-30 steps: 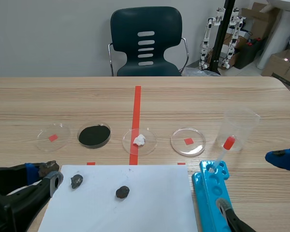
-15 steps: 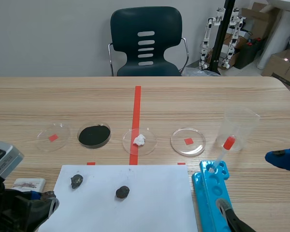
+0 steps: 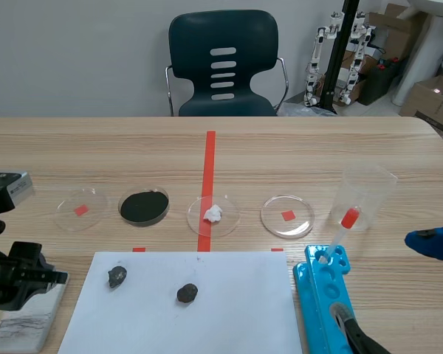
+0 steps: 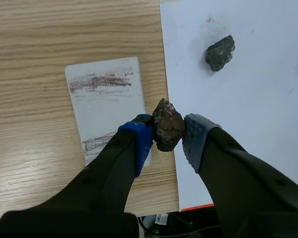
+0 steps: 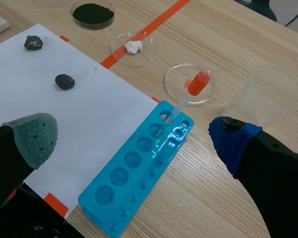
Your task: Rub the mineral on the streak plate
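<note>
While at plate (image 4: 105, 101) edge, mineral (image 4: 167, 130)

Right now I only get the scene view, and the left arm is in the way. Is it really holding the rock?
Observer: Yes. In the left wrist view, the left gripper is shut on a brown mineral.
Operator: I see smudges on the white plate. What colour are they?
Observer: Reddish-brown. The streak plate has two streaks, one near its far end and one close to the fingers.
Operator: Is the other hand holding anything?
Observer: No. In the right wrist view, the right gripper is open, fingers wide apart, with nothing between them.
</note>
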Controlling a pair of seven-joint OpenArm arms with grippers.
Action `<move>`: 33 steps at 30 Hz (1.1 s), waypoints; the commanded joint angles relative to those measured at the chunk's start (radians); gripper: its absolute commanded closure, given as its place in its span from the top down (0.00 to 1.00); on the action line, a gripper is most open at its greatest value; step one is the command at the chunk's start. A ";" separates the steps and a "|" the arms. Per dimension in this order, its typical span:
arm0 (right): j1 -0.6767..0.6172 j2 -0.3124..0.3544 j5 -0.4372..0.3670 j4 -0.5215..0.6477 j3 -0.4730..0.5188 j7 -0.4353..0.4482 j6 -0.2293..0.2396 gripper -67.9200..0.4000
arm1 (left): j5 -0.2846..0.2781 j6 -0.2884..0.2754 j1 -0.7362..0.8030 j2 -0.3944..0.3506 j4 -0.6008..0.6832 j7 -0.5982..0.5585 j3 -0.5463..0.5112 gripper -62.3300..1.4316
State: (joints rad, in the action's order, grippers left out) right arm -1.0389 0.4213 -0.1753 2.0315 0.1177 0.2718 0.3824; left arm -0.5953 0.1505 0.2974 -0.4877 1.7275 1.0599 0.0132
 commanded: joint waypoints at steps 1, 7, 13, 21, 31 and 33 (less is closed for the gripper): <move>0.011 0.000 -0.011 0.005 0.006 0.011 0.001 0.95 | 0.000 0.020 -0.022 -0.006 0.018 0.019 -0.005 0.13; 0.011 0.000 -0.011 0.005 0.006 0.011 0.001 0.95 | 0.002 0.043 -0.117 -0.006 -0.069 0.116 -0.004 0.13; 0.011 0.000 -0.011 0.005 0.006 0.011 0.001 0.95 | -0.001 0.045 -0.199 -0.006 -0.214 0.138 -0.004 0.13; 0.011 0.000 -0.011 0.005 0.006 0.011 0.001 0.95 | -0.032 0.038 -0.251 -0.006 -0.302 0.141 0.000 0.13; 0.011 0.000 -0.011 0.005 0.006 0.011 0.001 0.95 | -0.042 0.019 -0.287 -0.006 -0.367 0.131 0.047 0.13; 0.011 0.000 -0.011 0.005 0.006 0.011 0.001 0.95 | -0.040 0.019 -0.295 -0.002 -0.377 0.126 0.060 0.13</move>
State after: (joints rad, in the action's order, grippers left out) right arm -1.0389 0.4213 -0.1753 2.0315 0.1177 0.2718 0.3824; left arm -0.6331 0.1654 0.0189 -0.4877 1.3449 1.1881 0.0689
